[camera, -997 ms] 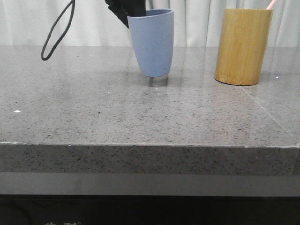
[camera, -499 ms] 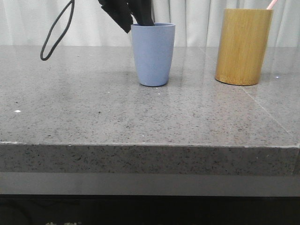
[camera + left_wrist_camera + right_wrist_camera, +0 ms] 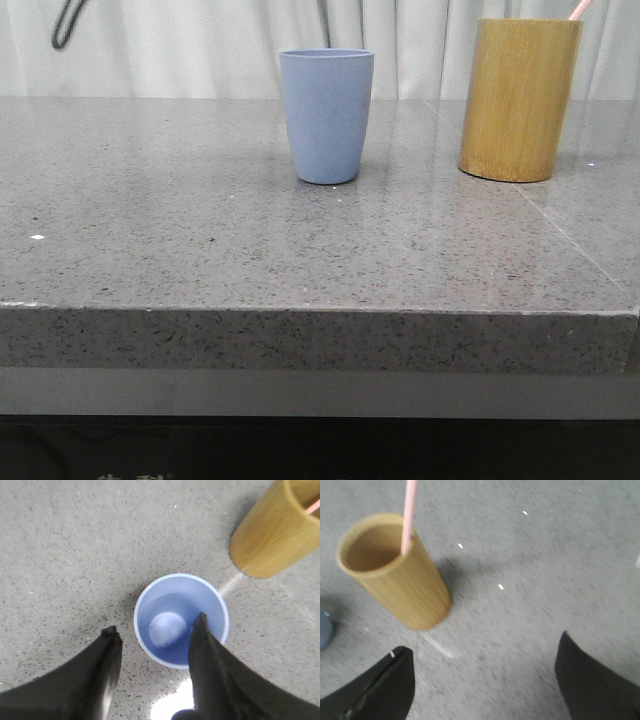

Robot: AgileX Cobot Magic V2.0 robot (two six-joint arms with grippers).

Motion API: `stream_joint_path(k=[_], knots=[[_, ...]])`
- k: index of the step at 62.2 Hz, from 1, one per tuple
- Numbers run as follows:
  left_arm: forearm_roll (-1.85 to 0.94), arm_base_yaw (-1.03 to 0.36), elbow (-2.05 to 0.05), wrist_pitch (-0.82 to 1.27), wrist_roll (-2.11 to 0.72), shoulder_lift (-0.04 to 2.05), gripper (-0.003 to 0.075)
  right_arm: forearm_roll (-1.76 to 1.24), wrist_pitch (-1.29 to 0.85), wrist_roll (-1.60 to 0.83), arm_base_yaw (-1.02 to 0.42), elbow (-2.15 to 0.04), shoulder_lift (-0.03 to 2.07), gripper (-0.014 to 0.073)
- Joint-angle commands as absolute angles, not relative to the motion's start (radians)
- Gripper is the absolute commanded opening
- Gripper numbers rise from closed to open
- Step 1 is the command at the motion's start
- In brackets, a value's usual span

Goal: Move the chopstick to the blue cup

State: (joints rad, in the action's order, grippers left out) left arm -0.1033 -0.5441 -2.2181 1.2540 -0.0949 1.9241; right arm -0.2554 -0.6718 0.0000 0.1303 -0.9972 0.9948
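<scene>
The blue cup (image 3: 326,116) stands upright on the grey stone table, empty inside (image 3: 180,617). To its right stands a tall bamboo cylinder (image 3: 519,98) holding the pale pink chopstick, whose tip (image 3: 579,9) pokes above the rim. From the right wrist the chopstick (image 3: 409,515) leans out of the bamboo cylinder (image 3: 395,572). My left gripper (image 3: 156,627) hovers above the blue cup, open and holding nothing. My right gripper (image 3: 485,652) hangs open over bare table beside the bamboo cylinder.
The speckled grey table (image 3: 200,230) stretches wide in front of both containers, its front edge near the camera. A white curtain hangs behind. A black cable loop (image 3: 68,25) dangles at the upper left.
The left gripper set the blue cup down upright, let go of it and rose out of the front view. The cable loop went up with it.
</scene>
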Motion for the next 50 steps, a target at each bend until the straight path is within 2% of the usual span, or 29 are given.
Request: stream_joint_path(k=[1, 22, 37, 44, 50], knots=[[-0.123, -0.547, -2.235, 1.22, -0.087, 1.822, 0.0312, -0.376, -0.598, -0.084, 0.14, -1.103, 1.06, 0.059], [-0.123, -0.547, -2.181, 1.254, -0.087, 1.681, 0.0312, -0.631, -0.707, -0.246, 0.14, -1.435, 1.38, 0.059], [-0.123, -0.547, -1.916, 1.168, -0.089, 1.483, 0.0312, -0.683, -0.791, -0.297, 0.14, -1.57, 1.54, 0.0587], [-0.123, -0.547, -1.759, 1.111, -0.089, 1.373, 0.0312, -0.683, -0.791, -0.31, 0.14, -1.587, 1.578, 0.0506], [-0.123, -0.547, -1.626, 1.089, -0.089, 1.267, 0.0312, -0.683, -0.781, -0.312, 0.14, -1.587, 1.587, 0.0377]])
